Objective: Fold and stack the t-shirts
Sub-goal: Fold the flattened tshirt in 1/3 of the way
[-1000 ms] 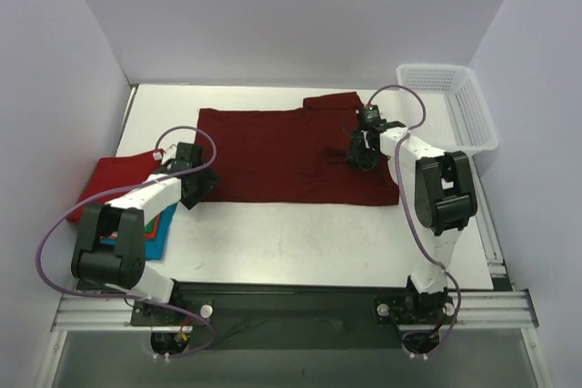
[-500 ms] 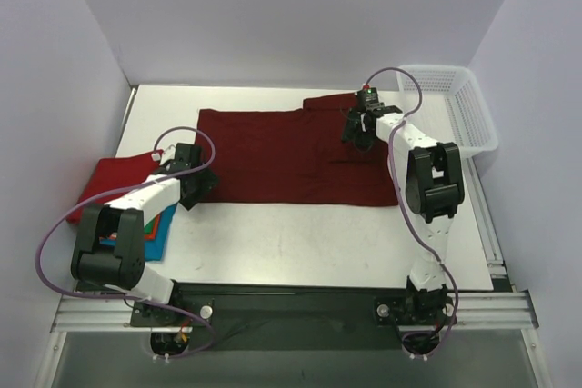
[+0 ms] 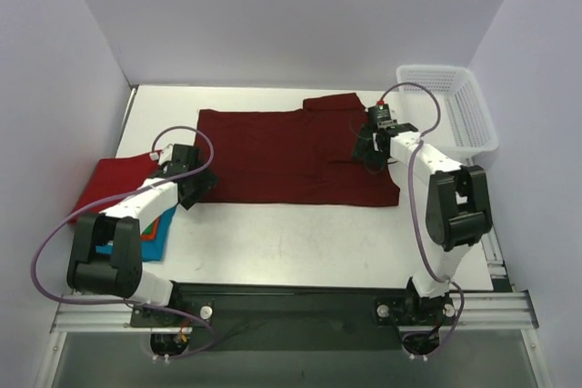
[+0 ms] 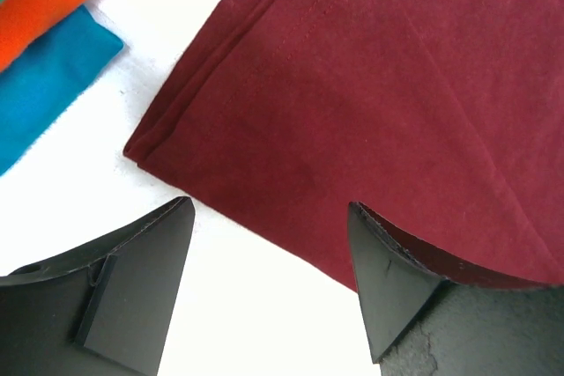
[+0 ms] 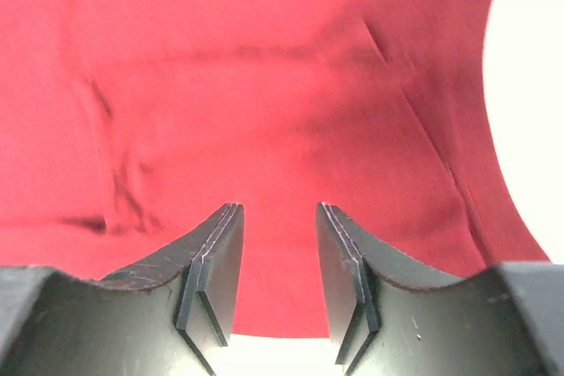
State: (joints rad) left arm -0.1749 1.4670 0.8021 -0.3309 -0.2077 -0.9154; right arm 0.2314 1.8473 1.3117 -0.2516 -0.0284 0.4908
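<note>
Hovering at the left, the left gripper point(image 4: 269, 210) stands spread wide, with the near-left corner of the maroon shirt point(image 3: 282, 156) just ahead of its fingers. The shirt lies flat on the table point(image 3: 300, 243), long axis left to right, lightly creased. Over its right end the right gripper point(image 5: 278, 209) hangs half-parted, pinching nothing.

The matt maroon t-shirt point(image 3: 291, 156) is soft stitched cloth; the white basket point(image 3: 475, 115) is plastic mesh.
</note>
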